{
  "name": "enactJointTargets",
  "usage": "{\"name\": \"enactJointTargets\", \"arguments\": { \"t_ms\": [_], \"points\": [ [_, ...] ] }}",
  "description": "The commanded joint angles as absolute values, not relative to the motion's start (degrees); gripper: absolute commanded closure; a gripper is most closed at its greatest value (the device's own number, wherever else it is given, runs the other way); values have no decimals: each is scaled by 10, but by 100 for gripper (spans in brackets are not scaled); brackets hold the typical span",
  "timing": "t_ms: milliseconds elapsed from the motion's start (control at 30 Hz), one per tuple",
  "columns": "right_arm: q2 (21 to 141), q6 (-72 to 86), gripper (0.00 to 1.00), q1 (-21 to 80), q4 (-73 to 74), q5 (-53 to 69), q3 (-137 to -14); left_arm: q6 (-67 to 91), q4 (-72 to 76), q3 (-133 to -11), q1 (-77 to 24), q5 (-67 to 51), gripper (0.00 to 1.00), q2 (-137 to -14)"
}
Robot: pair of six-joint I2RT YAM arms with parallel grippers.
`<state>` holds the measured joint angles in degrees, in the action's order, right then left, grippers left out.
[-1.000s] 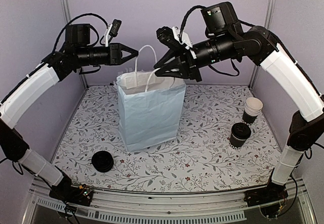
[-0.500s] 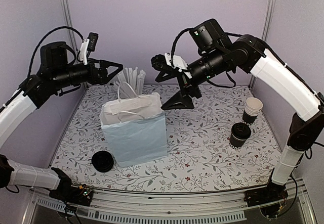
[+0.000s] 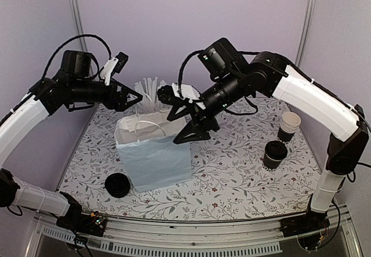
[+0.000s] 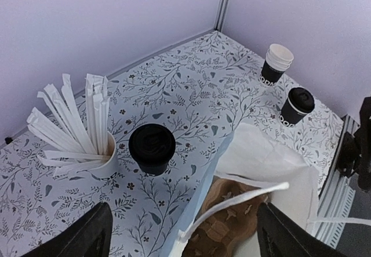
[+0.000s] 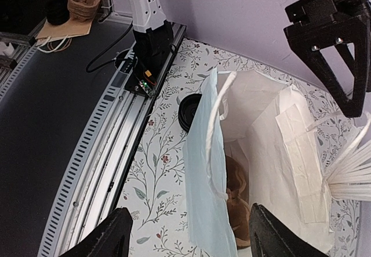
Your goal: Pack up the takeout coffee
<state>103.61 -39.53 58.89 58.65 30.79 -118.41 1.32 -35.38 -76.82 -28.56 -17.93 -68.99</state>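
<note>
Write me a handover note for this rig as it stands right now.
Paper bag: standing on the table, mouth open.
Left gripper: open, empty, near the bag's mouth.
Right gripper: open, empty, over the bag's mouth.
Takeout coffee: upright, lidded, right of the bag, beside the cup stack.
Done: bag ready.
Left: grasp the bag's handles with both grippers, lift the bag.
</note>
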Motion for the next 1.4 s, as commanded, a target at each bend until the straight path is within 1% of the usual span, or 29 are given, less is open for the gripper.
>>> {"name": "enactJointTargets", "arguments": {
  "t_ms": [0, 100, 133, 200, 233, 300, 333, 400, 433, 467, 500, 700, 867, 1000, 1200, 1367],
  "points": [
    [1068, -369, 30, 598, 569, 319, -1194, -28, -405, -780, -287, -173, 14, -698],
    [1083, -362, 33, 602, 570, 330, -1211, -25, -378, -778, -287, -159, 20, -712],
    [1090, -359, 36, 604, 566, 330, -1214, -24, -366, -778, -287, -153, 24, -716],
    [1097, -351, 45, 606, 559, 326, -1225, -23, -343, -778, -286, -162, 33, -725],
    [1102, -344, 53, 606, 556, 323, -1232, -23, -333, -780, -286, -174, 40, -730],
    [1111, -335, 87, 606, 551, 313, -1250, -23, -320, -790, -286, -198, 53, -739],
    [1115, -329, 99, 606, 548, 305, -1258, -23, -315, -794, -286, -210, 61, -742],
    [1116, -325, 100, 606, 544, 293, -1269, -24, -309, -803, -287, -236, 77, -748],
    [1114, -327, 100, 606, 543, 290, -1272, -24, -308, -810, -287, -251, 87, -751],
    [1109, -330, 100, 606, 539, 286, -1274, -22, -308, -819, -287, -263, 95, -752],
    [1104, -332, 100, 606, 534, 280, -1275, -19, -307, -829, -287, -273, 100, -752],
    [1060, -358, 100, 606, 497, 239, -1281, -2, -287, -877, -288, -274, 100, -739],
    [1062, -371, 100, 606, 501, 209, -1332, -2, -280, -905, -287, -259, 100, -745],
    [1062, -377, 100, 606, 501, 201, -1341, 12, -271, -914, -288, -258, 100, -750],
    [1060, -380, 100, 606, 504, 197, -1331, 13, -270, -910, -288, -256, 100, -757],
    [1060, -378, 100, 606, 505, 201, -1308, 23, -248, -869, -288, -260, 100, -748]
  ]
}}
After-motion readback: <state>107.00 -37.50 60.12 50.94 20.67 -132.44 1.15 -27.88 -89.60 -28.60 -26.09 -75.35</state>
